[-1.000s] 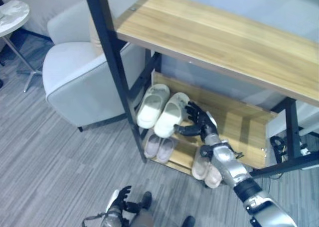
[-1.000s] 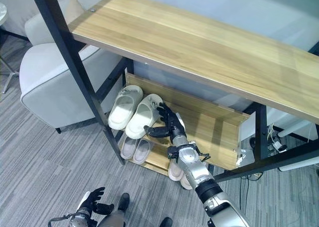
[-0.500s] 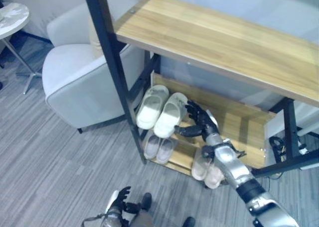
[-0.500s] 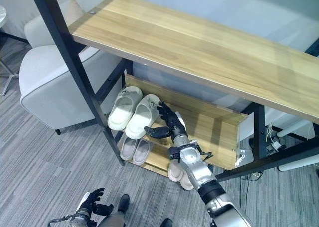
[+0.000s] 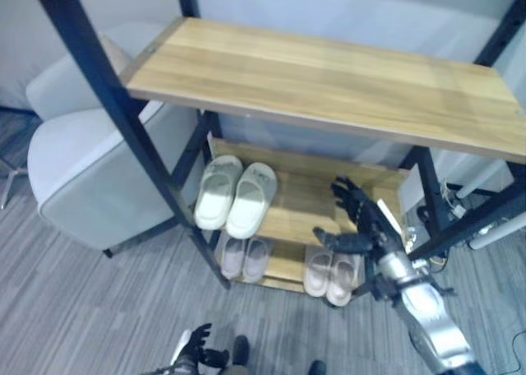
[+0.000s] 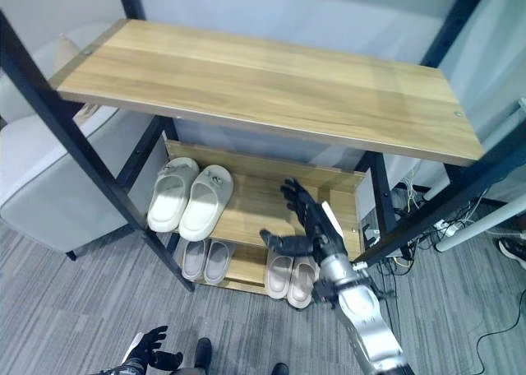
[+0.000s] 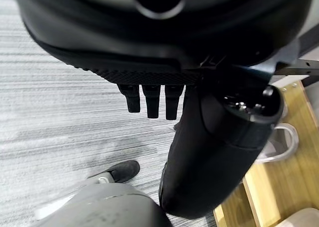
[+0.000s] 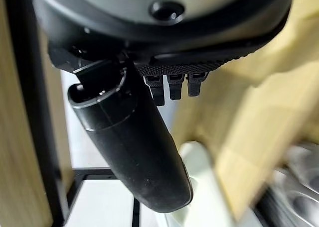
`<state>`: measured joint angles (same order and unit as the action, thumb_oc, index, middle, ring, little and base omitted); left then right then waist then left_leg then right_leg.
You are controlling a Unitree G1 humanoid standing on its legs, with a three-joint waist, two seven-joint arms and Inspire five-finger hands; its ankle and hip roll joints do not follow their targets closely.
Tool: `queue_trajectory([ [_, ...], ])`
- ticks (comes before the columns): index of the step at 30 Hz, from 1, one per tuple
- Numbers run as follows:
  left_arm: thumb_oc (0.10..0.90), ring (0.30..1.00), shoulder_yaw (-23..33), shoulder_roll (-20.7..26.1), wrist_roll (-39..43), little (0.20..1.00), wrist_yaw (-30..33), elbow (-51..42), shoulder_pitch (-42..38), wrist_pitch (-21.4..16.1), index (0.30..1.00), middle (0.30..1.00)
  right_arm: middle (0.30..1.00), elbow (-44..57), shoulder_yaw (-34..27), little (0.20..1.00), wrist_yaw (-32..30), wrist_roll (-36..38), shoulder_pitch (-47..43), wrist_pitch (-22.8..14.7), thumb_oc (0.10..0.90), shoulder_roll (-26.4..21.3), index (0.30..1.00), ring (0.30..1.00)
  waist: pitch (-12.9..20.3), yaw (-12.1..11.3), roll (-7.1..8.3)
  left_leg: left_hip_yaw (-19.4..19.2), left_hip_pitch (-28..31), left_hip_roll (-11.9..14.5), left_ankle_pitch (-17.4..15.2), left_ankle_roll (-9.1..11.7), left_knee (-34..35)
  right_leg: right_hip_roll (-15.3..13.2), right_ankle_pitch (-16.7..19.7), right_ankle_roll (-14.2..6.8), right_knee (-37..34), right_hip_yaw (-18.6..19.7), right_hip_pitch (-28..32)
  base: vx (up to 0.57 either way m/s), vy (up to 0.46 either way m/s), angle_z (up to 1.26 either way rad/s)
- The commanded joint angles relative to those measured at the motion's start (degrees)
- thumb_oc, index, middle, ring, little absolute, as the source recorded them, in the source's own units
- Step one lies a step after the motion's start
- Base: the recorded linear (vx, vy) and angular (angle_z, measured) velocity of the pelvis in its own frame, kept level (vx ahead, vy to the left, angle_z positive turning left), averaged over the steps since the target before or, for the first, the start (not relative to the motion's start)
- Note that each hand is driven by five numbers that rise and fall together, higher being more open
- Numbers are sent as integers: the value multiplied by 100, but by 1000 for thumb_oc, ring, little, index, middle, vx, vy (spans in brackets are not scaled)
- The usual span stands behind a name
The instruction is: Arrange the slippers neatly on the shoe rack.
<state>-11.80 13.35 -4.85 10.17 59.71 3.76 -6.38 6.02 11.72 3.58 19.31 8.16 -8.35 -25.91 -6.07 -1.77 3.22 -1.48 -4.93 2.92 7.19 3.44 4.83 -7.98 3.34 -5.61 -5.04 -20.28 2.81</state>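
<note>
The right hand (image 6: pixel 308 227) hovers with fingers spread, holding nothing, apparently clear of the shoe rack (image 6: pixel 246 87). The white slippers (image 6: pixel 187 196) sit side by side on its middle shelf, left end.

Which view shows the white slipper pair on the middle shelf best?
The right eye view: both white slippers lie whole, side by side on the shelf, clear of the open right hand. The left eye view shows them equally whole. The right wrist view catches a pale blurred shape, perhaps one slipper.
</note>
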Motion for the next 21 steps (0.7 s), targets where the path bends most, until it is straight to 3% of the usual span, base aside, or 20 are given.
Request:
queue_trajectory([
  [1, 800, 900, -202, -315, -2, 900, -143, 441, -319, -242, 900, 900, 900, 867, -267, 900, 320, 64, -40, -632, 800, -241, 900, 900, 284, 57, -37, -228, 490, 84, -794, 189, 17, 8, -295, -270, 86, 89, -126, -76, -63, -6],
  [5, 800, 900, -216, -399, -46, 900, -265, 551, -260, -276, 900, 900, 900, 540, -259, 900, 559, -602, 782, -521, 800, -410, 900, 900, 295, 294, -134, -365, 475, 152, -717, 241, 17, 81, -276, -267, 39, 258, -212, -71, -53, -15],
  [11, 800, 900, -272, -442, -88, 900, -306, 615, -262, -261, 900, 900, 900, -361, -112, 900, 361, -1286, 913, -431, 800, -358, 900, 900, 302, 360, -177, -438, 484, 192, -689, 264, 17, 121, -284, -259, 15, 333, -218, -36, -34, -18],
  [13, 800, 900, -437, -481, -95, 900, -254, 578, -300, -235, 900, 900, 900, -2182, 147, 900, -199, -1941, 677, -291, 800, -52, 900, 900, 280, 372, -243, -511, 515, 236, -635, 276, 17, 157, -304, -248, 4, 383, -201, -61, -86, -11],
  [21, 800, 900, -693, -419, -155, 900, -178, 458, -318, -200, 900, 900, 900, -4567, 470, 900, -849, -2510, -51, -153, 800, 346, 900, 900, 272, 253, -312, -512, 582, 292, -575, 286, 17, 200, -359, -224, 4, 413, -107, -24, -56, -7],
])
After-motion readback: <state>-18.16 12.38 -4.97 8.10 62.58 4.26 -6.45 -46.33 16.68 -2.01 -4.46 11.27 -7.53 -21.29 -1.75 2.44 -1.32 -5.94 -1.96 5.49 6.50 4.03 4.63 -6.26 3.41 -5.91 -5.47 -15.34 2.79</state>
